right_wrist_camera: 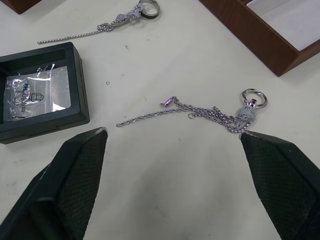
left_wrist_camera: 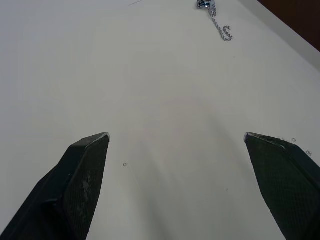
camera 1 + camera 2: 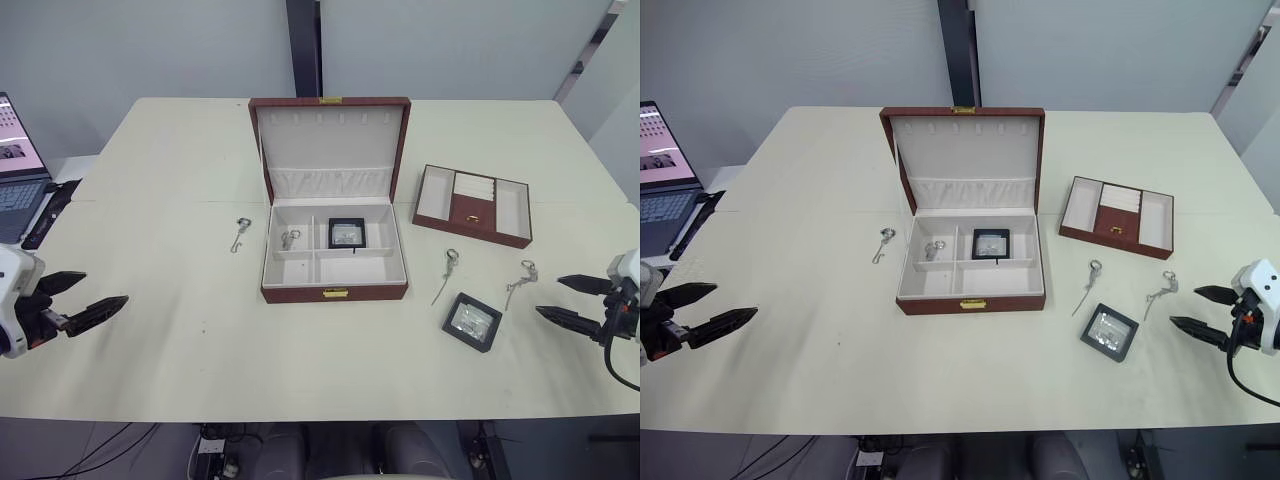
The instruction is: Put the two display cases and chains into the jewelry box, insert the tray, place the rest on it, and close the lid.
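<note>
Cream tabletop (image 3: 180, 350) carries everything. Left gripper (image 3: 78, 298) at 9 o'clock and right gripper (image 3: 567, 301) at 3 o'clock both hover with jaws apart, holding nothing. Two black-framed square display cases: one (image 3: 472, 321) beside the right gripper, one (image 3: 347, 233) inside the open reddish-brown leather-look jewelry box (image 3: 334, 292). Four thin silver chains: two (image 1: 210, 112) (image 3: 447, 272) near the right gripper, one (image 3: 289, 239) boxed, one (image 3: 240, 235) left of it. One shallow reddish-brown tray (image 3: 473, 205) sits at 2 o'clock. No writing is legible.
</note>
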Robot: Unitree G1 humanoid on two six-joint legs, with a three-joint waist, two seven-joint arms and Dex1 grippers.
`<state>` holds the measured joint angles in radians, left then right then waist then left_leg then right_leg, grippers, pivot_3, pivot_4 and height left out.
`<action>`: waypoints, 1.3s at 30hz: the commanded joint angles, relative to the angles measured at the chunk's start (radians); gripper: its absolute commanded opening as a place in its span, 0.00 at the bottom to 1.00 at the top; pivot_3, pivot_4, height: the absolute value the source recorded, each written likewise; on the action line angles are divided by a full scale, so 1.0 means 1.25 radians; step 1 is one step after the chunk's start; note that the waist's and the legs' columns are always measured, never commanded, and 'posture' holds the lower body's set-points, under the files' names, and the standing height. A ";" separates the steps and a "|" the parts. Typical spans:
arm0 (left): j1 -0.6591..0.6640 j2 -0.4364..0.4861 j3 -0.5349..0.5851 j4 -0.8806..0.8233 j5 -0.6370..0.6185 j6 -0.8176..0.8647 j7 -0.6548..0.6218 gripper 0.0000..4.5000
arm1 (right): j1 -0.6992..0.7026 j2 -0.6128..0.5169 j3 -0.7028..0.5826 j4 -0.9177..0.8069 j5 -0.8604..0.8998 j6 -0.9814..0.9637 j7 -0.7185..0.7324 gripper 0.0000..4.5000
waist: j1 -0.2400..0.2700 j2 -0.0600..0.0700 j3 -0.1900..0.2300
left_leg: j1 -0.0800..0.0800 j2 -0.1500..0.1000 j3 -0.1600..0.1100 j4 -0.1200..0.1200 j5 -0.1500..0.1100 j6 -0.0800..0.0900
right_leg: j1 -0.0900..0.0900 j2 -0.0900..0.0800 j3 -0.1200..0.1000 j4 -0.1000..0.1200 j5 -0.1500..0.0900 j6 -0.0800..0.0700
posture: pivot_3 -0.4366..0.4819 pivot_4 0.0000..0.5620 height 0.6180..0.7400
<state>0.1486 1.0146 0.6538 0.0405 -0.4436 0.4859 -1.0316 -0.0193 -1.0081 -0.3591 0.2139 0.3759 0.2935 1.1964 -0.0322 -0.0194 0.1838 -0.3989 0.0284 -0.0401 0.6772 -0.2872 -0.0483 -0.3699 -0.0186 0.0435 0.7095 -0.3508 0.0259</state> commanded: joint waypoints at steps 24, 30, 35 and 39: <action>-0.184 -0.348 -0.184 -0.288 -0.004 0.144 0.459 1.00 | -0.262 0.158 0.147 -0.471 0.256 0.284 -0.168 1.00 | 0.002 0.000 0.000 | -0.001 -0.001 -0.002 0.002 0.000 0.000 | 0.000 0.000 0.000 0.001 0.000 0.000 | 0.48 0.27 1.00; -0.249 -0.473 -0.244 -0.282 0.065 0.127 0.631 1.00 | -0.313 0.205 0.205 -0.460 0.234 0.282 -0.204 1.00 | 0.003 -0.001 0.000 | -0.001 -0.001 -0.003 0.002 0.000 0.000 | 0.000 -0.001 0.000 0.001 0.000 0.000 | 0.48 0.27 1.00; -0.305 -0.531 -0.287 -0.219 0.108 0.108 0.696 1.00 | -0.341 0.233 0.236 -0.450 0.218 0.276 -0.218 1.00 | 0.002 -0.001 0.000 | -0.001 -0.001 -0.002 0.002 0.000 0.000 | 0.000 0.000 0.000 0.002 0.000 0.000 | 0.48 0.27 1.00; -0.347 -0.567 -0.313 -0.150 0.141 0.076 0.730 1.00 | -0.355 0.248 0.245 -0.446 0.213 0.274 -0.224 1.00 | 0.003 -0.001 -0.001 | -0.001 -0.001 -0.002 0.002 0.000 0.000 | 0.000 0.000 -0.001 0.001 0.000 0.000 | 0.48 0.27 1.00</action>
<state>-0.2637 0.3096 0.2633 -0.1528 -0.2858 0.6123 -0.1399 -0.4415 -0.6977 -0.0370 -0.3282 0.6455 0.6523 0.9207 -0.0288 -0.0203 0.1832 -0.4005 0.0270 -0.0420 0.6797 -0.2870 -0.0487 -0.3701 -0.0191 0.0423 0.7114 -0.3506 0.0260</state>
